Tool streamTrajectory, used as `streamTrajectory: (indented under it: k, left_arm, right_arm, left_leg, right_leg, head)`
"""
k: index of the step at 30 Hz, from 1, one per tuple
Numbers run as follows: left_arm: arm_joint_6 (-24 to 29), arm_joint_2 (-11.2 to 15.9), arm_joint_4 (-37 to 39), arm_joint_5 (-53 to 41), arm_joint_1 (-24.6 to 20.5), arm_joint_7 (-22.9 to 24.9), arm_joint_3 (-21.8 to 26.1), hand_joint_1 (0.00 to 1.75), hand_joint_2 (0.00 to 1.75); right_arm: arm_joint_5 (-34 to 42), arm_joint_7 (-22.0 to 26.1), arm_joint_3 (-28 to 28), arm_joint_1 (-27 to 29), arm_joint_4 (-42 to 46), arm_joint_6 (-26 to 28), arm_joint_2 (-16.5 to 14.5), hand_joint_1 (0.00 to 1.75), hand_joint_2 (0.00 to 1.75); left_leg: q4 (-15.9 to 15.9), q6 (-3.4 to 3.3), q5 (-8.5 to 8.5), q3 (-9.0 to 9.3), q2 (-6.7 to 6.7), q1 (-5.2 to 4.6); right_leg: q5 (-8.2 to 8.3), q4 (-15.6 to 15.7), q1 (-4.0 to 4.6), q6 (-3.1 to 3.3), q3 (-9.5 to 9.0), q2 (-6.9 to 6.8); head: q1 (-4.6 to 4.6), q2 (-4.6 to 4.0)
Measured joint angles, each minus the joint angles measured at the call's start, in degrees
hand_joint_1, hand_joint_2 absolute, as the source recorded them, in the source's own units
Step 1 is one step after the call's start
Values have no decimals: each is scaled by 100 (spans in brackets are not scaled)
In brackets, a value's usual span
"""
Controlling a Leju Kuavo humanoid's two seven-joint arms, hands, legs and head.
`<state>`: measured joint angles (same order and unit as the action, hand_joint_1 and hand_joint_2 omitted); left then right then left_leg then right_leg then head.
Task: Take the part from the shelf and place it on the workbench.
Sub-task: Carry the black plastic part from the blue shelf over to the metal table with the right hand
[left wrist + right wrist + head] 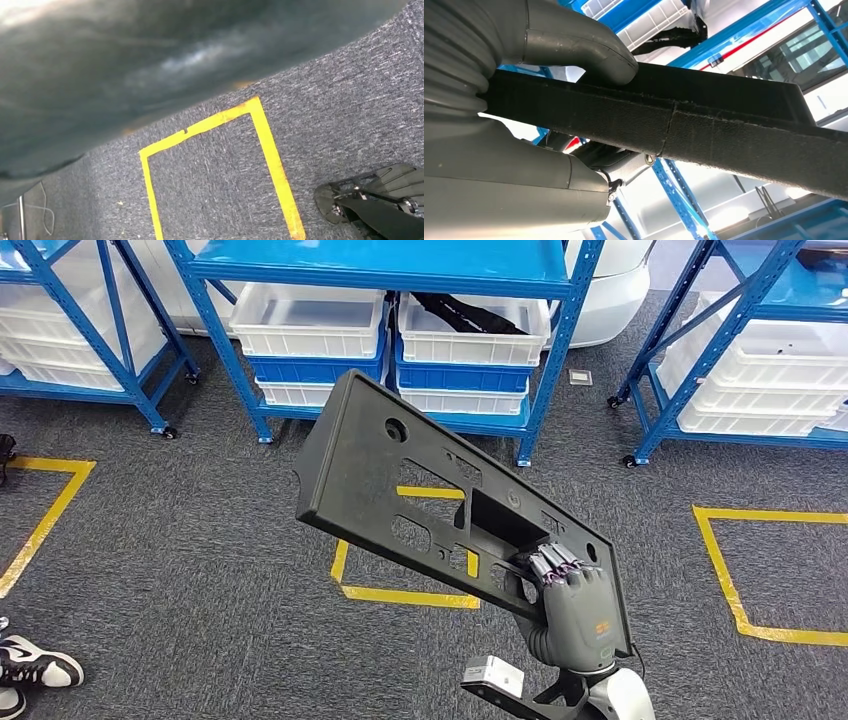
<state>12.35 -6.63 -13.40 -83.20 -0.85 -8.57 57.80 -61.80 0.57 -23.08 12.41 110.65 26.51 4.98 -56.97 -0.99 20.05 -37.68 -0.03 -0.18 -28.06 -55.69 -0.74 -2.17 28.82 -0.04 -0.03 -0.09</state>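
Note:
The part [420, 470] is a long black plastic panel with several cut-outs. It is held up in the air in front of me, tilted, above the carpet. My right hand [572, 600] grips its lower right end, with the fingers curled into an opening. In the right wrist view the thumb [574, 45] presses on one face of the part's edge [724, 130] and the palm lies under it. My left hand [125, 75] is a grey blur close to its camera above the carpet; I cannot make out how its fingers lie.
A blue shelf [400, 265] stands ahead with white bins [310, 325] and blue bins; one bin [470, 330] holds a dark part. More blue shelves stand left and right. Yellow tape squares [740, 580] mark the grey carpet. A person's shoe [35, 665] is at lower left.

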Motion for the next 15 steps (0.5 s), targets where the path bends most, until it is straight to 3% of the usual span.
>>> streamTrajectory:
  k: [2, 3, 6, 7, 8, 9, 11, 12, 13, 15]
  left_arm:
    - [0, -6, 1, -5, -1, -1, 1, 0, 0]
    - [0, -10, 2, -5, -3, -1, 1, 0, 0]
    - [-2, -13, 2, -6, -11, -2, 1, 0, 0]
    - [-5, -14, 2, -7, -12, -2, 1, 0, 0]
    - [-9, -14, 3, -8, -11, -2, 2, 0, 0]
    - [-14, -15, 3, -11, -10, -2, 3, 0, 0]
    - [-17, -15, 4, -16, -10, -2, 5, 0, 0]
    - [-17, -9, 3, -19, -10, -2, 7, 0, 0]
    - [-17, -2, 2, -21, -10, -2, 8, 0, 0]
    - [-17, 13, -1, -28, 0, -2, 11, 0, 0]
  right_arm:
    - [-17, 0, 0, 2, 3, 3, 2, 175, 175]
    - [-20, 0, -1, 3, 5, 5, 4, 175, 175]
    - [-23, -1, -4, 14, 5, 7, 13, 175, 175]
    - [-25, -3, -5, 20, 4, 7, 17, 175, 175]
    - [-31, -8, -7, 25, 4, 7, 24, 175, 175]
    - [-37, -15, -8, 29, 4, 7, 31, 175, 175]
    - [-49, -28, -8, 27, 4, 8, 43, 175, 175]
    - [-52, -30, -9, 28, 3, 9, 46, 175, 175]
    - [-54, -31, -10, 29, 4, 11, 49, 175, 175]
    - [-56, -31, -12, 40, 5, 13, 53, 175, 175]
  left_leg:
    - [81, -43, -32, 30, 3, 38]
    - [126, -65, -56, 45, 6, 62]
    - [170, -87, -103, 24, 7, 89]
    - [169, -75, -117, 1, 1, 93]
    - [166, -54, -136, -25, -9, 101]
    - [160, -25, -159, -53, -22, 115]
    - [121, 54, -208, -119, -49, 156]
    - [91, 102, -222, -148, -66, 160]
    - [65, 146, -228, -164, -76, 158]
    - [59, 217, -240, -156, -90, 145]
  right_leg:
    - [-50, -57, 1, -27, 10, -2]
    - [-150, -200, 3, -22, 71, -1]
    - [-691, -1221, -26, 19, 544, 3]
    - [-809, -1524, -46, 0, 681, 3]
    - [-838, -1638, -69, -49, 721, 3]
    - [-779, -1527, -93, -121, 649, 2]
    - [-514, -768, -146, -278, 235, 1]
    - [-380, -419, -156, -309, 75, 1]
    - [-278, -198, -160, -286, -19, 0]
    - [-162, -159, -133, -149, 3, -1]
  head:
    - [2, 0]
    - [8, 0]
    - [22, 0]
    - [22, 0]
    - [20, 0]
    - [20, 0]
    - [25, 0]
    - [33, 0]
    - [32, 0]
    - [19, 0]
